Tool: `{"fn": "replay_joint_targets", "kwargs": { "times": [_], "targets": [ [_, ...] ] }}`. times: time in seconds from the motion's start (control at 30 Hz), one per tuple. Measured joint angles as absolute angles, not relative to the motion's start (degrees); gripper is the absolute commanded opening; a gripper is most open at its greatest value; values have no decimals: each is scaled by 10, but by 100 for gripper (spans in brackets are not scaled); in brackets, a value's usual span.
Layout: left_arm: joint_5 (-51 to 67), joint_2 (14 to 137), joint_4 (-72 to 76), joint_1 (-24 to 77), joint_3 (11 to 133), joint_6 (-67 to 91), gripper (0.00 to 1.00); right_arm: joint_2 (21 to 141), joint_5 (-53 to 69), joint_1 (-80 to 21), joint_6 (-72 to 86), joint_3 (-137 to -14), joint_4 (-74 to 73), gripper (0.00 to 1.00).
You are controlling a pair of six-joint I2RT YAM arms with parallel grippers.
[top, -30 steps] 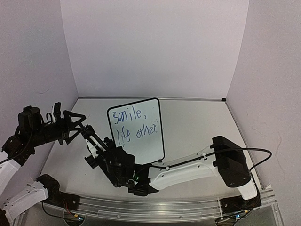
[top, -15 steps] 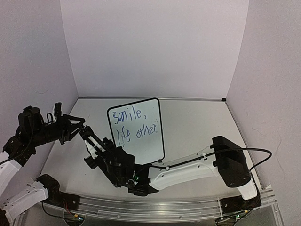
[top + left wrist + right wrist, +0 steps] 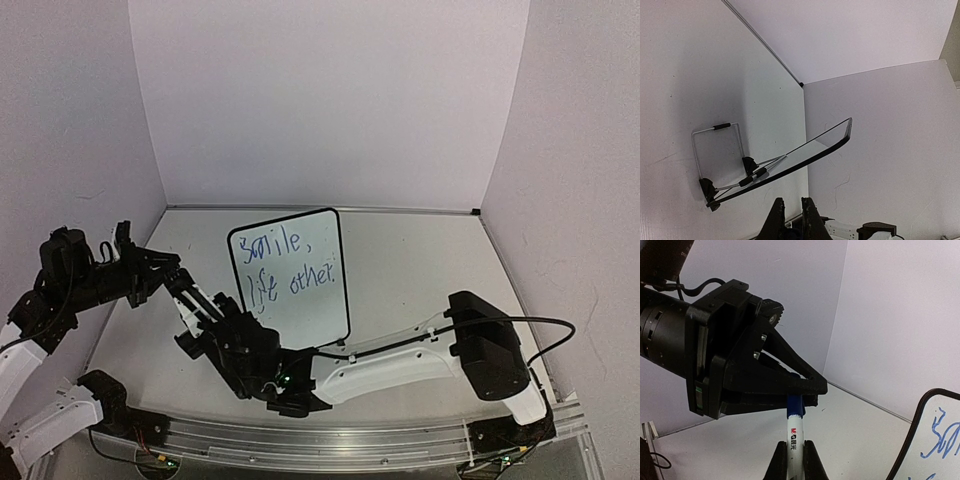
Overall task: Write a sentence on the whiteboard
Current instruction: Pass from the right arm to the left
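The whiteboard (image 3: 312, 308) stands upright mid-table on its black feet, with the sentence (image 3: 287, 265) in blue marker in two lines. My right gripper (image 3: 794, 447) is shut on the white barrel of a marker (image 3: 795, 432) left of the board. My left gripper (image 3: 802, 390) meets it from the left and is shut on the marker's blue cap (image 3: 794, 406). From above, both grippers (image 3: 172, 276) (image 3: 205, 310) join at the marker (image 3: 189, 316). The left wrist view shows the whiteboard (image 3: 812, 149) from behind, edge-on, and my left gripper (image 3: 790, 206).
A wire stand (image 3: 715, 145) props the board from behind. White walls (image 3: 330, 100) close in the table at the back and both sides. The right arm (image 3: 400, 365) stretches across the near edge, below the board.
My left gripper's jaws have closed from wide open onto the marker's cap. The right gripper has kept its hold on the marker and shifted slightly left.
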State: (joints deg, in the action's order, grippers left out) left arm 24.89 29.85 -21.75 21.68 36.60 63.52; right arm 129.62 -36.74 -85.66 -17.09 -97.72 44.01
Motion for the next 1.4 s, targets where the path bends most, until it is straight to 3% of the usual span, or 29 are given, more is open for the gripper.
{"fn": "replay_joint_targets", "kwargs": {
  "times": [1.4],
  "targets": [
    [172,260,-198,194,329,634,0,1406,-402,-849,-142,-1157,364,0]
  ]
}}
